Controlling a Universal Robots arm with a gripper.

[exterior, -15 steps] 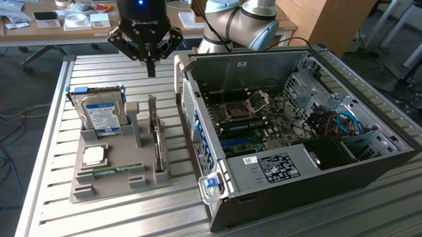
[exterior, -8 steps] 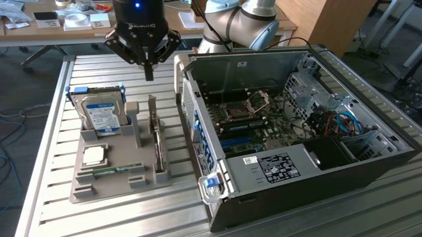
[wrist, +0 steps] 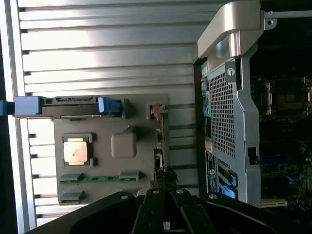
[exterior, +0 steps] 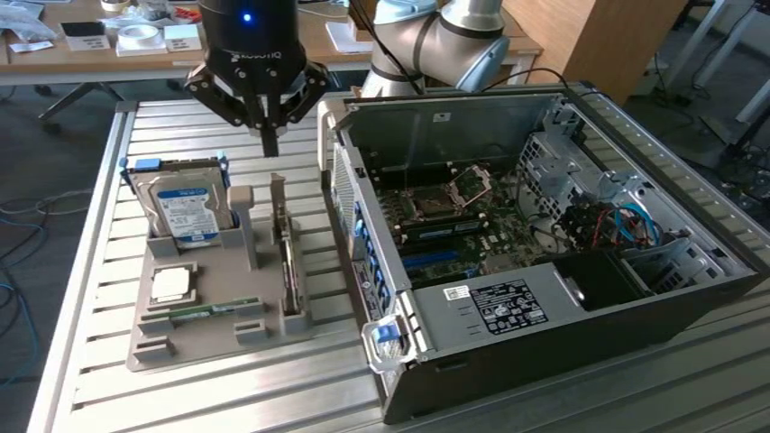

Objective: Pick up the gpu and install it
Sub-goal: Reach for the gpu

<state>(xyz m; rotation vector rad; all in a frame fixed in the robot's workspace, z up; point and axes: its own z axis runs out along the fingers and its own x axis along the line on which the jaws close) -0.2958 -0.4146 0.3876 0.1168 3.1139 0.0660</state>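
The ribbed aluminium table (exterior: pixel 216 397) spreads below the hand in long, pale, shiny slats. Off to the side of the hand, toward the exterior view's right, stands the open computer case (exterior: pixel 457 122): a boxy shell with matte dark outer walls, bare pale metal inside and a perforated rear panel. In its floor lies a dark motherboard (exterior: pixel 457 216) with a square metal-framed socket.

The gripper (exterior: pixel 270 144) is glossy black, with angular linkages that narrow to two slim fingers. These are pressed together to a single point and hold nothing. It hangs above the table with its tip pointing down.

Directly under the hand lies a flat grey plastic tray (exterior: pixel 205 338), moulded with upright posts and shallow pockets.

The hard drive (exterior: pixel 187 212) stands on edge in the tray, out from the hand toward the exterior view's left. It is a silver slab with a blue-and-white label and blue clips at its ends.

The gpu (exterior: pixel 287 253) stands on its long edge in a slot of the tray, just below the fingertips and apart from them. It is a thin, dark, flat board; in the wrist view its narrow edge (wrist: pixel 159 146) runs straight out from the fingertips.

A small square processor (exterior: pixel 172 284) with a dull metal lid lies flat in a pocket beyond the card.

Close to it a narrow green memory stick (exterior: pixel 215 311) stands on its long edge in the tray.
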